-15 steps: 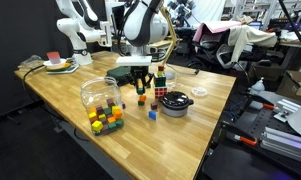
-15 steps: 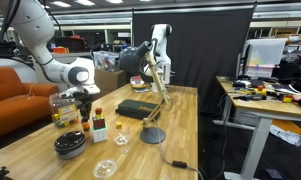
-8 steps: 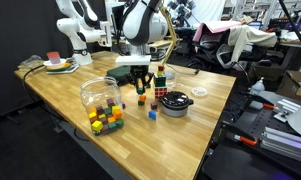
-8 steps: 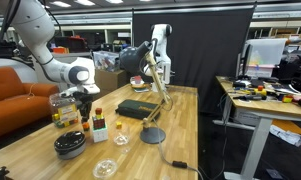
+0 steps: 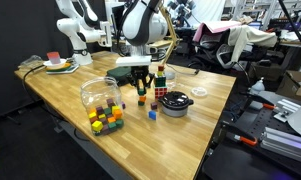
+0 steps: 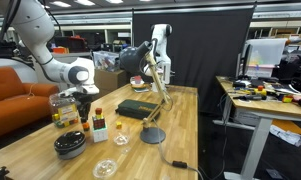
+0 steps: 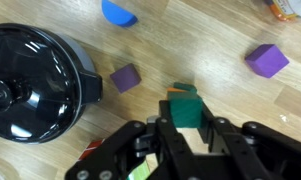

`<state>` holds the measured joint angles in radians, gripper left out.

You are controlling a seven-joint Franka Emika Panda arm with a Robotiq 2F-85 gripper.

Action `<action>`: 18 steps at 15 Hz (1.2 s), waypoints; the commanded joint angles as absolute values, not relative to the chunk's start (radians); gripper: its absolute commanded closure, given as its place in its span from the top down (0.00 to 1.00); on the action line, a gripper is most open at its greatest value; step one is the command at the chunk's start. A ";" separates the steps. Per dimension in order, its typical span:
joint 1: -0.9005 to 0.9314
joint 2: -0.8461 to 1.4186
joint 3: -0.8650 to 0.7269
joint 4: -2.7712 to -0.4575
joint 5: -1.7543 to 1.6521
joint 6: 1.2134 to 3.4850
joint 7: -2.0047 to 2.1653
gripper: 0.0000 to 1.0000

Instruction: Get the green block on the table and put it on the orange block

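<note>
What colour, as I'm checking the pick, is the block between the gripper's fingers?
Green. The green block shows best in the wrist view.

Wooden counter [image 5: 60, 95] carries loose items, as follows.

Wrist view:
- Black round pot [image 7: 30, 85] sits at 9 o'clock of the frame.
- One purple cube [image 7: 125, 77] lies near the pot at its 3 o'clock, not touching it.
- A second purple cube [image 7: 265, 60] lies at 2 o'clock.
- A blue rounded piece [image 7: 118, 12] sits at 12 o'clock, cut by the edge.

In an exterior view:
- Clear tub [image 5: 98, 92] stands with bunched coloured cubes [image 5: 106, 119] at its 6 o'clock.
- Dish [image 5: 60, 69] sits well apart at 10 o'clock.
</note>
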<state>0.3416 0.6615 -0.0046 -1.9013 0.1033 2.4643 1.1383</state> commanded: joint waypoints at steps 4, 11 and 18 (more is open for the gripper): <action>0.322 0.673 0.013 -1.871 0.114 2.430 1.139 0.07; 0.317 0.685 0.010 -1.855 0.115 2.422 1.141 0.07; 0.301 0.707 0.015 -1.839 0.126 2.411 1.136 0.07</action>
